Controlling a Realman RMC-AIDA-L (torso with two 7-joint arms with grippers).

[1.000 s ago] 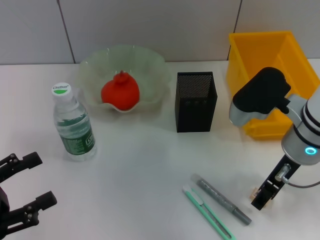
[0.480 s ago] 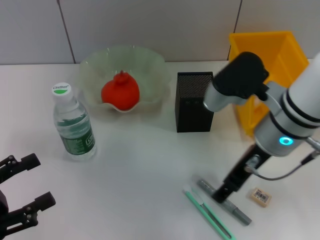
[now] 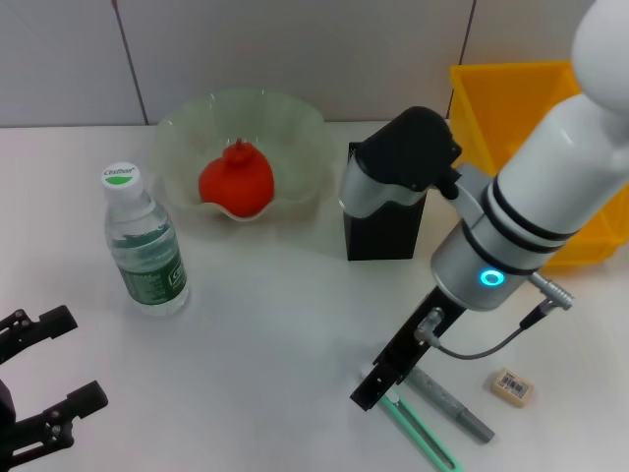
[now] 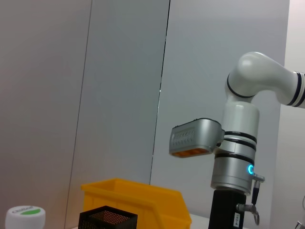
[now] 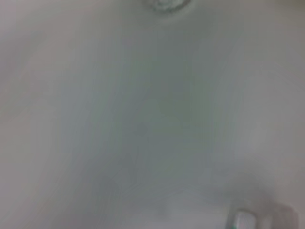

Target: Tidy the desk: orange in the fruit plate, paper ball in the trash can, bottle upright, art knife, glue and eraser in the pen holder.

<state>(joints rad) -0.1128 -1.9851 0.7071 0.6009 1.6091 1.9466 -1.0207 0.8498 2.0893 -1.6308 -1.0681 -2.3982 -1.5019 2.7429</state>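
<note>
Your right pincer [image 3: 371, 386], grip state unclear, hovers at the far end of the slim green art knife [image 3: 413, 425]. Beside it lie the grey glue stick [image 3: 447, 402] and beige eraser [image 3: 512, 385], none yet in the black mesh pen holder [image 3: 384, 218]. The clear plastic bottle [image 3: 143, 246] stands upright; left pincer [image 3: 44, 388] sits open.

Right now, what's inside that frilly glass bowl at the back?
The fruit plate holds one red-orange fruit with a small pointed top, resting near the front wall. Nothing else shows through the clear glass; the fruit's underside is hidden.

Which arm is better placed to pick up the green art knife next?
Right. The right gripper hangs at the art knife's far end; the left gripper sits far across the table.
</note>
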